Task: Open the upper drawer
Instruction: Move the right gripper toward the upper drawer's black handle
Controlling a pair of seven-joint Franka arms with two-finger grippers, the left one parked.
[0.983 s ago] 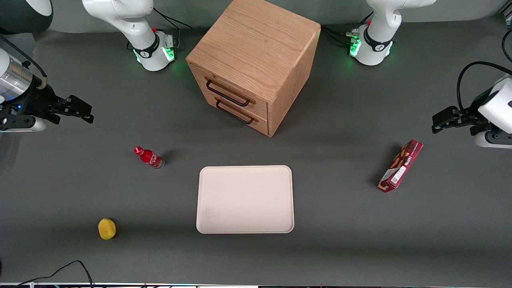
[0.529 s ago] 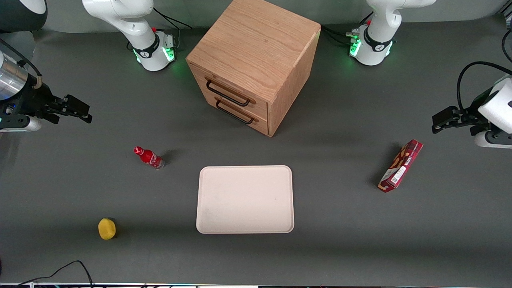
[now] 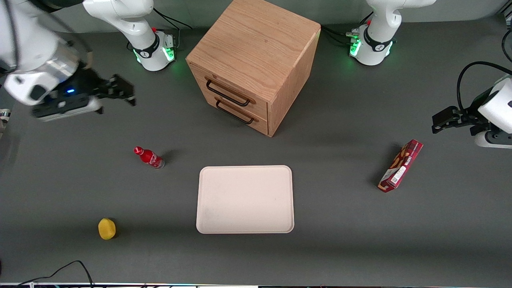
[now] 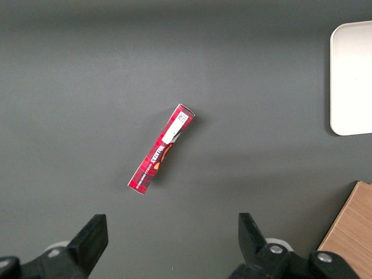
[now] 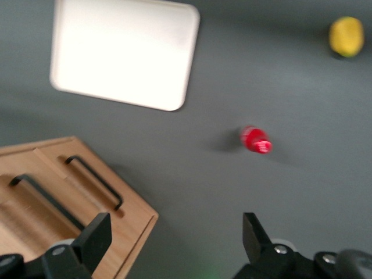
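Since the earlier frame, the hand (image 3: 130,97) had swung toward the light oak wooden cabinet (image 3: 256,48) on the dark grey surface (image 3: 344,224), fingers spread and empty. Its shut upper drawer (image 3: 234,94) looked rigid and likely slid stiffly; the thin black wire bar handle (image 3: 227,93) offered the grip.

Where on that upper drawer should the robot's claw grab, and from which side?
Probably the black wire handle of the upper drawer, at mid-bar, coming from in front of the cabinet. The bar stands off the shut drawer's face, leaving room for fingers. The gripper hangs open, apart from it toward the working arm's end.
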